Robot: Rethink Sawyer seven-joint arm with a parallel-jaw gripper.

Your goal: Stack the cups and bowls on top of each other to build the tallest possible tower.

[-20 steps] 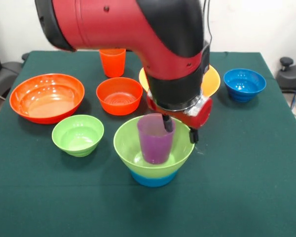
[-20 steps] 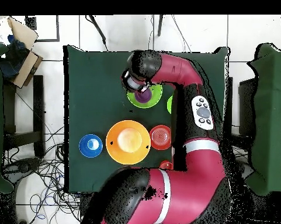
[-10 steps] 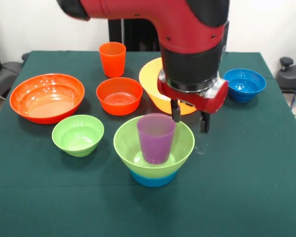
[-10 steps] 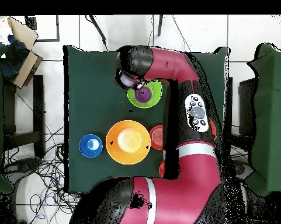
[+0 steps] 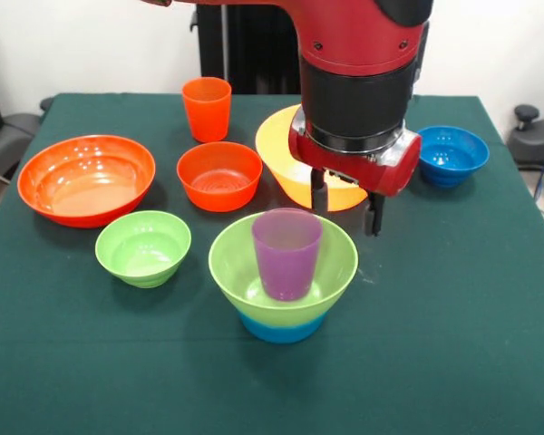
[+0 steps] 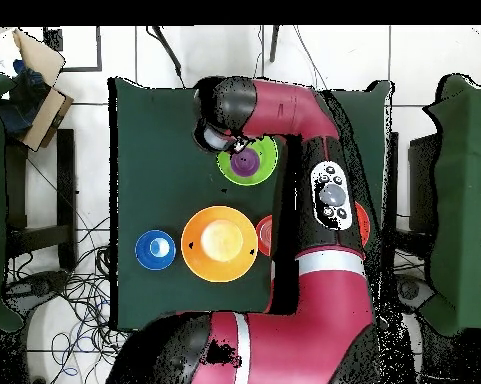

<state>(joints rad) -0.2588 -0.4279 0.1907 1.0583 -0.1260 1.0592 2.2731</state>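
Observation:
A purple cup (image 5: 287, 252) stands upright inside a large light green bowl (image 5: 231, 265), which is nested on a light blue bowl (image 5: 281, 329); together they form the tower. My gripper (image 5: 346, 207) hangs open and empty just above and to the right of the cup's rim, touching nothing. In the overhead view the purple cup (image 6: 247, 163) shows inside the green bowl (image 6: 268, 150), beside the arm's wrist (image 6: 224, 108). An orange-red cup (image 5: 207, 108) stands at the back of the table.
A large red-orange bowl (image 5: 86, 178), a medium red-orange bowl (image 5: 219, 175) and a small light green bowl (image 5: 143, 246) lie left of the tower. A yellow-orange bowl (image 5: 281, 149) sits partly behind the gripper. A dark blue bowl (image 5: 450, 154) is at the right.
The gripper's finger has come out of the purple cup. The gripper rose and shifted right, leaving the cup standing in the green bowl.

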